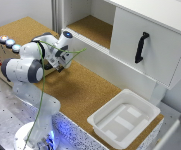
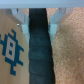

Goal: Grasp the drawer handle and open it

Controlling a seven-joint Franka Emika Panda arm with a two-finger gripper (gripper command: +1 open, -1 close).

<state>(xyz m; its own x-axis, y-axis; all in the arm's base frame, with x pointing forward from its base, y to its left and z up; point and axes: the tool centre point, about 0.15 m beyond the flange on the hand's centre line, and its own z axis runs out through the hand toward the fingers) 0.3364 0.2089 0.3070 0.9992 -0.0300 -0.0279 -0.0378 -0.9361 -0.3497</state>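
Cork-topped table (image 1: 85, 90) (brown, speckled) beside plain white wall (image 1: 20, 10).

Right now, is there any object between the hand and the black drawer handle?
Nothing visible does. In the exterior view the hand hangs over the cork surface, far from the drawer handle, with only open cork between them. The white tray lies lower, off that line.

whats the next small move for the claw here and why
Probably swing the claw toward the exterior view's right and up, toward the handle. It hangs low over the cork surface, well apart from the drawer, and the handle is untouched. The claw is partly open, around something dark.
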